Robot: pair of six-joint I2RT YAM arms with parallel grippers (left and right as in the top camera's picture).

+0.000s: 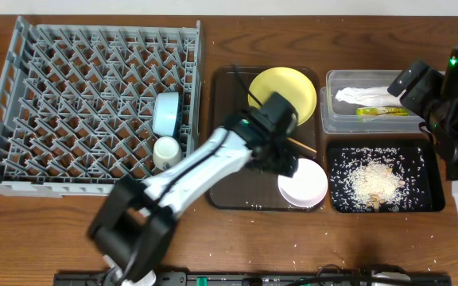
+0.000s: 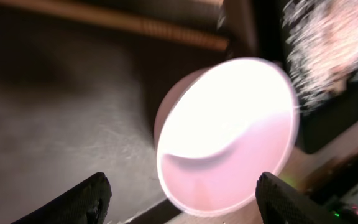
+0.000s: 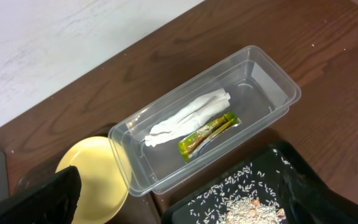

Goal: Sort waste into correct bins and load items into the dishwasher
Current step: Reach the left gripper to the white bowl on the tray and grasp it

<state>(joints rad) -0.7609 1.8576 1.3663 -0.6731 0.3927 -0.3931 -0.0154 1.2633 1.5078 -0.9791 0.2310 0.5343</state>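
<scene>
left claw (image 2: 182, 190): mine, spread wide, holding nothing, hanging right over the white bowl (image 2: 229, 134)
white bowl: sits on the brown tray (image 1: 229, 191), mid-worktop toward the near edge
right claw (image 3: 182, 196): also gaping and empty, by the far right corner
clear tub (image 3: 257, 93): tissue (image 3: 188, 115) and wrapper (image 3: 209, 132) lying inside

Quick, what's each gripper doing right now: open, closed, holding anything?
Left gripper: open, holding nothing, the white bowl just ahead of it.
Right gripper: open, holding nothing, above the clear tub.
</scene>
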